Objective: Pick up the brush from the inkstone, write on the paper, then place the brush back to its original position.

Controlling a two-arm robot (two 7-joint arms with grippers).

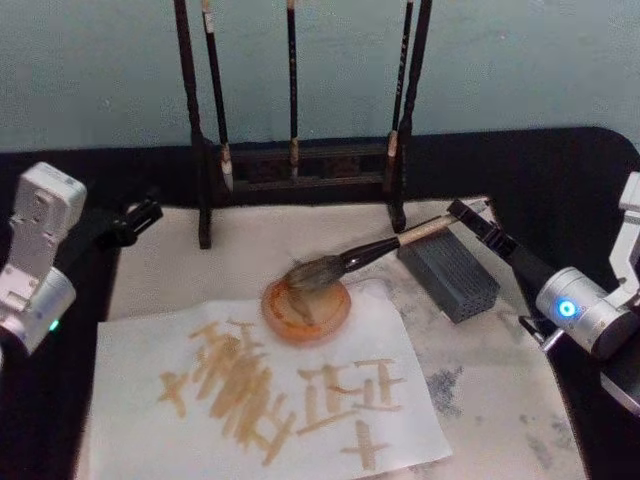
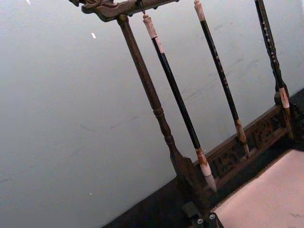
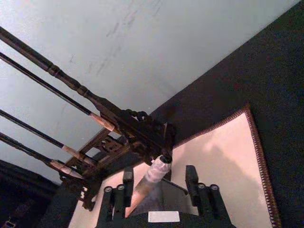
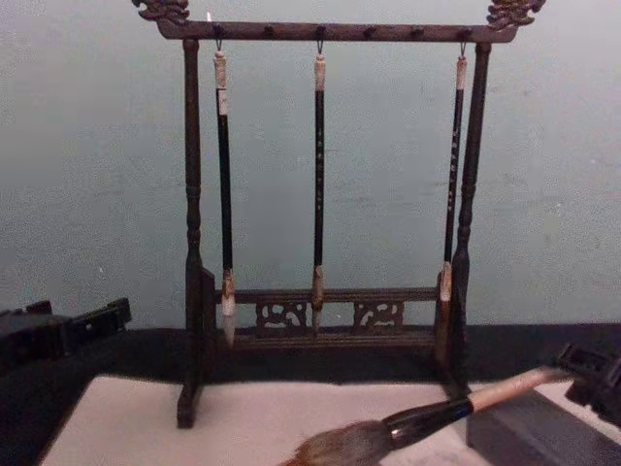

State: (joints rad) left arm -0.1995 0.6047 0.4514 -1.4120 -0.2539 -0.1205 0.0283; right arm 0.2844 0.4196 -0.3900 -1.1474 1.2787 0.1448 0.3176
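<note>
The brush (image 1: 375, 250) lies slanted, its bushy bristles over a round orange dish (image 1: 306, 312) and its pale handle crossing the far corner of the dark grey inkstone (image 1: 452, 274). My right gripper (image 1: 468, 213) is at the handle's end. In the right wrist view it (image 3: 159, 171) stands open, with the handle (image 3: 151, 179) between the fingers and a gap on one side. The chest view shows the brush (image 4: 427, 422), the inkstone (image 4: 539, 429) and the right gripper (image 4: 592, 374) at the lower right. The paper (image 1: 135, 350) carries orange strokes. My left gripper (image 1: 140, 216) is parked at the left.
A dark wooden rack (image 1: 300, 165) with three slim hanging brushes stands at the back of the beige mat (image 1: 180, 265), close behind the brush handle. The same rack (image 4: 320, 325) fills the chest view. Grey ink stains mark the mat at right.
</note>
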